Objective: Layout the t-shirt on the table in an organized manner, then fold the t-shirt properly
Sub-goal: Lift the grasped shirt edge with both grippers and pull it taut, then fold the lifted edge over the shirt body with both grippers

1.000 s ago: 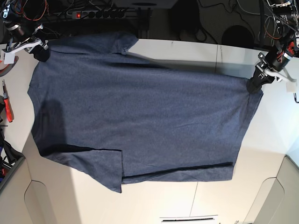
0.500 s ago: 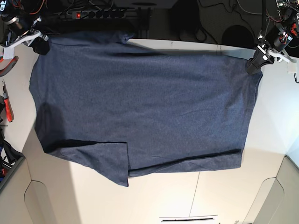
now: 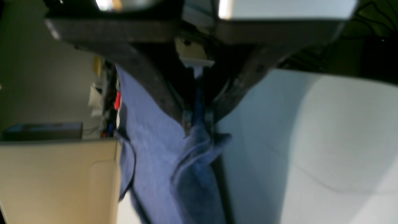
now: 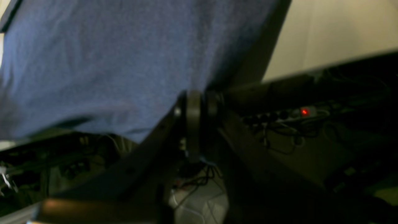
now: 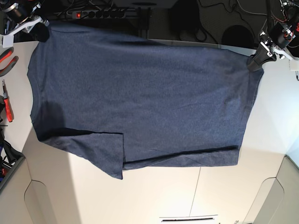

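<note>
Left wrist view showing left hand [image 3: 197, 123] pinching bunched corner of t-shirt [image 5: 140, 98]; base view giving whole spread. Right hand [image 4: 193, 124] clamping opposite far corner, blurred. Heathered navy cloth hanging stretched between both hands, near edge lying on white tabletop [image 5: 187, 196], sleeve folding under. Power strip [image 5: 93, 14] glowing red behind; red-handled pliers [image 5: 7, 105] lying aside.

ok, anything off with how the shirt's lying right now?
Yes. The t-shirt overhangs the far edge of the table, and its near sleeve is folded under. Both the left gripper and the right gripper pinch far corners.
</note>
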Controlling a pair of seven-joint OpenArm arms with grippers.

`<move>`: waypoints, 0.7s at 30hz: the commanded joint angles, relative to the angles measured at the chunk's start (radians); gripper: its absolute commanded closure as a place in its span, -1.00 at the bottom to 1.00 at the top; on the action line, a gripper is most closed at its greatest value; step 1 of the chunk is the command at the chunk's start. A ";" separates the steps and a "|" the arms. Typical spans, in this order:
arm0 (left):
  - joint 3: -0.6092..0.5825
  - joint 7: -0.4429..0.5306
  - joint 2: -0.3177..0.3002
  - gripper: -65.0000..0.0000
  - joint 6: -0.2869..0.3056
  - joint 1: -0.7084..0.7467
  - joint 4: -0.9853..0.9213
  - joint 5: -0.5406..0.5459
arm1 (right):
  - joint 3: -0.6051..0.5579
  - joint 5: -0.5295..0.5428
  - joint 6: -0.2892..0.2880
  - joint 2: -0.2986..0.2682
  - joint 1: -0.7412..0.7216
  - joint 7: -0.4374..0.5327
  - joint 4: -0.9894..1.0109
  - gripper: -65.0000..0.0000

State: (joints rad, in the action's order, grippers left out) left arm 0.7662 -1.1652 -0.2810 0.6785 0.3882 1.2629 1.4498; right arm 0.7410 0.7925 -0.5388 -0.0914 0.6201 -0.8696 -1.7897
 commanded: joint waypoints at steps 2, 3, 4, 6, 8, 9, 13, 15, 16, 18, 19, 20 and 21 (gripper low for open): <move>0.037 -0.018 -0.022 1.00 0.020 0.018 0.013 0.034 | 0.006 0.019 -0.008 -0.010 0.026 0.012 -0.032 1.00; 0.051 -0.033 -0.022 1.00 0.020 0.025 0.013 0.034 | 0.006 0.019 -0.008 -0.010 0.026 0.010 -0.036 1.00; 0.061 -0.047 -0.022 1.00 0.020 0.033 0.013 0.034 | 0.006 0.019 -0.008 -0.011 0.029 0.003 -0.038 1.00; 0.072 -0.063 -0.022 1.00 0.020 0.051 0.013 0.034 | 0.007 0.024 -0.008 -0.011 0.037 0.002 -0.038 1.00; 0.074 -0.062 -0.021 1.00 0.020 0.064 0.013 0.034 | 0.007 0.035 -0.008 -0.010 0.040 0.001 -0.038 1.00; 0.074 -0.062 -0.021 1.00 0.020 0.064 0.013 0.034 | 0.007 0.036 -0.008 -0.010 0.040 0.001 -0.038 1.00; 0.074 -0.018 -0.021 1.00 0.020 0.060 0.013 0.034 | 0.007 0.071 -0.008 -0.010 0.039 0.002 -0.039 1.00; 0.072 0.003 -0.021 1.00 0.020 0.053 0.013 0.034 | 0.007 0.088 -0.008 -0.010 0.034 0.005 -0.040 1.00; 0.072 0.002 -0.021 1.00 0.020 0.043 0.013 0.034 | 0.007 0.102 -0.009 -0.011 0.029 0.005 -0.040 1.00; 0.070 0.002 -0.021 1.00 0.020 0.024 0.013 0.034 | 0.007 0.111 -0.019 -0.010 0.006 0.005 -0.040 1.00; 0.070 0.002 -0.021 1.00 0.020 0.014 0.013 0.034 | 0.007 0.113 -0.020 -0.010 -0.009 0.005 -0.040 1.00; 0.070 0.002 -0.021 1.00 0.020 0.006 0.013 0.034 | 0.006 0.113 -0.019 -0.010 -0.026 0.005 -0.040 1.00; 0.070 0.002 -0.021 1.00 0.020 -0.004 0.013 0.034 | 0.006 0.113 -0.019 -0.010 -0.044 0.005 -0.040 1.00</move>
State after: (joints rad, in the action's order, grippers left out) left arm 0.8307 -1.1770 -0.2829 0.6815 0.3801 1.2629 1.4540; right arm 0.7410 0.8871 -0.5510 -0.0917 0.5709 -0.8833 -1.8118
